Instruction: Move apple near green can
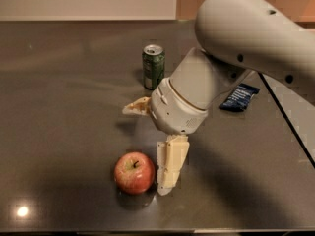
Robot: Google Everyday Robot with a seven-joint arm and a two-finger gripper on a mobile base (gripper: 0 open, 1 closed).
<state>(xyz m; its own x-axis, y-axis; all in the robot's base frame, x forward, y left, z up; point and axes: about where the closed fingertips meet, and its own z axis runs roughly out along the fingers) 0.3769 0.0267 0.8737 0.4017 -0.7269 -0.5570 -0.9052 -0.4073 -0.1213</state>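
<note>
The red apple [134,172] with yellowish patches and a short stem sits on the dark table near the front edge. The dark green can [153,66] stands upright farther back, well apart from the apple. My gripper [145,151] is open and empty, just above and to the right of the apple. One cream finger [170,165] hangs down right beside the apple's right side. The other finger [135,107] sticks out to the left, above and behind the apple. The big white arm covers the table behind the gripper.
A flat dark blue snack packet [238,97] lies at the right, just clear of the arm. The dark table [64,107] has a front edge just below the apple and a slanting right edge. A pale wall runs along the back.
</note>
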